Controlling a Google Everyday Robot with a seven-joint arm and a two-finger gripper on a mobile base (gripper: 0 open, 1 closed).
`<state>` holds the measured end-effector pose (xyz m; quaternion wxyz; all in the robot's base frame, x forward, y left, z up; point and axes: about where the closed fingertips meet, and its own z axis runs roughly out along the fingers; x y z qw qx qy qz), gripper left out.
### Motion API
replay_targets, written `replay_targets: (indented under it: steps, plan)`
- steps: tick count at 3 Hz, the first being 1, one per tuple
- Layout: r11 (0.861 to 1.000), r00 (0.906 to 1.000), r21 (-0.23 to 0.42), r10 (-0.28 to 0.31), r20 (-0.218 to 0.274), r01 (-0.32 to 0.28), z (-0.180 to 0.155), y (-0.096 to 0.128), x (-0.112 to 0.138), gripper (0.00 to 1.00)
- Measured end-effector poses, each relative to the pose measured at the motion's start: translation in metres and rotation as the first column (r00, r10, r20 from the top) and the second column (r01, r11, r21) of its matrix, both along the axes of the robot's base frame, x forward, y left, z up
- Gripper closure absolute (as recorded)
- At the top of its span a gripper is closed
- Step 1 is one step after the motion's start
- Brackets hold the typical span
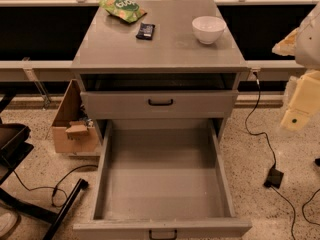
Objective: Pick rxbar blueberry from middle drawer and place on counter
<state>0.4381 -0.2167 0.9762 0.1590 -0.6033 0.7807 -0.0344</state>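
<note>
The rxbar blueberry, a small dark flat bar, lies on the counter towards the back left, next to a green snack bag. The middle drawer is pulled wide open below, and its grey inside holds nothing that I can see. The shallower drawer above it is closed. My gripper, pale yellow, hangs at the right edge of the view, beside the cabinet at about the height of the shallow drawer, well away from the bar. Nothing shows in it.
A white bowl stands on the counter's back right. A cardboard box sits on the floor left of the cabinet. Black cables and a power brick lie on the floor at right. A black frame stands at lower left.
</note>
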Motion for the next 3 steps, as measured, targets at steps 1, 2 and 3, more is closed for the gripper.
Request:
replay_targets:
  steps: [1, 2, 3]
  plan:
    - [1.0, 1.0, 0.002, 0.0, 0.005, 0.0, 0.001, 0.001, 0.0, 0.0]
    - [0.994, 0.999, 0.109, 0.024, 0.039, -0.028, -0.021, 0.035, 0.028, 0.0]
    - [0.963, 0.9987, 0.265, -0.045, 0.025, 0.037, -0.049, 0.072, 0.071, 0.0]
